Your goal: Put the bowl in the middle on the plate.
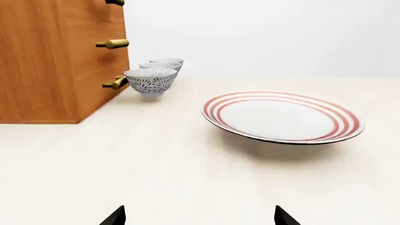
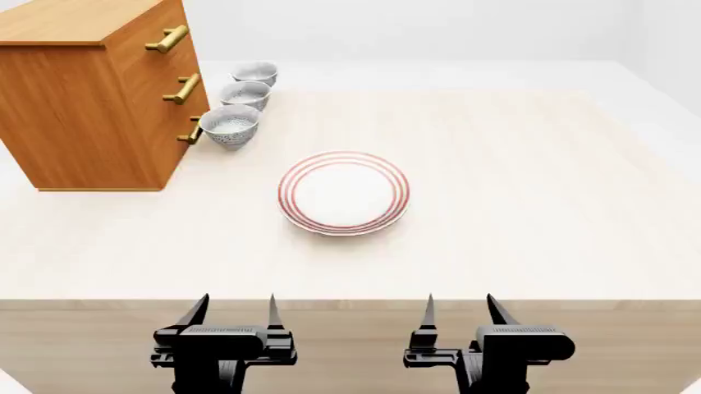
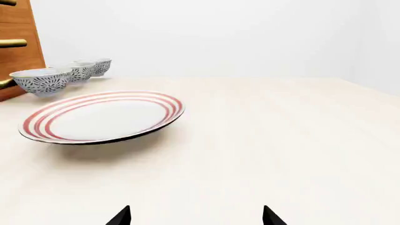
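The red-ringed plate (image 3: 103, 117) lies on the pale table (image 3: 281, 140), 3 patterned bowls (image 3: 42, 80) lined up just beyond it beside a wooden cabinet (image 3: 18, 47).

Three patterned bowls stand in a row: the nearest bowl (image 2: 230, 126), the bowl (image 2: 245, 94) in the middle, and the farthest bowl (image 2: 254, 74). There is one red-ringed plate (image 2: 344, 193). One wooden drawer cabinet (image 2: 93, 98) carries three brass handles.

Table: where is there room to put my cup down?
Plenty: the table is bare right of the plate, and between the plate and both grippers. It is crowded at the back left, where three bowls line up tight against the wooden cabinet.
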